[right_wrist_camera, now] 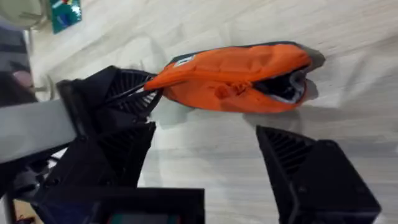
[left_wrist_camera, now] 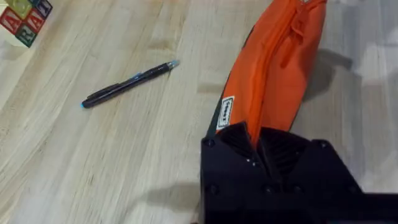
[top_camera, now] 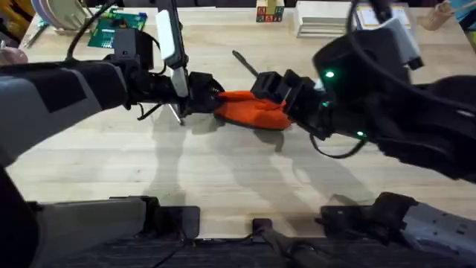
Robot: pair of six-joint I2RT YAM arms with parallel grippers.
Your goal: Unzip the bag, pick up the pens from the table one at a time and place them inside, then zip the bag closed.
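- The bag [top_camera: 249,110], soft orange fabric and an elongated oval, lies mid-surface between the two arms; in the overhead view both its ends are covered by them.
- The left end effector [left_wrist_camera: 256,144] is clenched on the bag's left end, pinching the fabric beside a small white label [left_wrist_camera: 225,113].
- The right end effector [right_wrist_camera: 205,134] stands released, its black ribbed fingers [right_wrist_camera: 292,155] apart, near the bag's right end, where the zipper gapes over a dark lining.
- One slim dark pen [left_wrist_camera: 129,83] lies on the pale, grained wooden surface [top_camera: 223,179], beyond the bag.
- Lettered blocks [left_wrist_camera: 25,17] are cut off at the frame's corner.
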